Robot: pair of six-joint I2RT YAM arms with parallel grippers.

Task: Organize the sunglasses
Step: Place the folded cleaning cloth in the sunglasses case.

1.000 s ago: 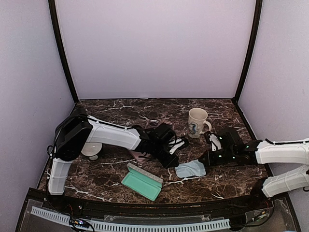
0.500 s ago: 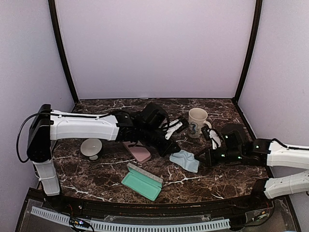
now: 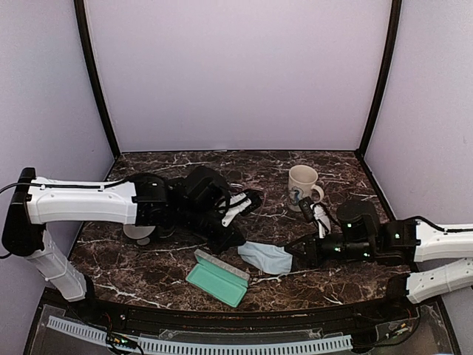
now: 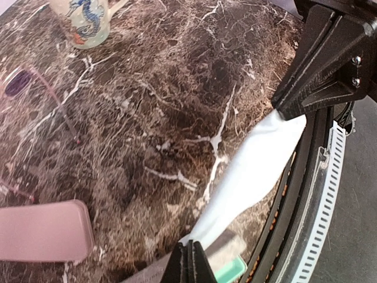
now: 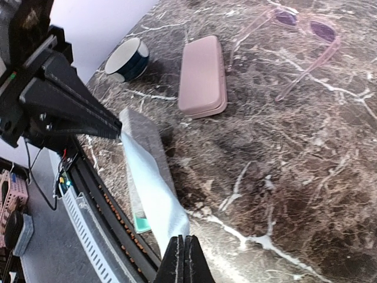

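Sunglasses (image 5: 306, 26) with a translucent pink frame lie unfolded on the marble, far from both grippers; the left wrist view shows the same sunglasses (image 4: 20, 82) at its left edge. A light blue cloth (image 3: 264, 257) hangs stretched between the two grippers. My left gripper (image 3: 235, 240) is shut on its left corner and my right gripper (image 3: 295, 259) is shut on its right corner. The cloth (image 4: 259, 165) runs up from my left gripper (image 4: 189, 250). Just beneath it lies an open green case (image 3: 216, 277).
A pink case (image 5: 203, 76) lies shut on the marble between the sunglasses and the green case. A seahorse mug (image 3: 301, 186) stands at the back right. A small bowl (image 3: 139, 229) sits at the left, partly under the left arm. The table's front rail (image 3: 222, 342) runs close by.
Both grippers have carried the cloth leftward and upward. The left arm has swung out to the left and the right arm has reached further in.
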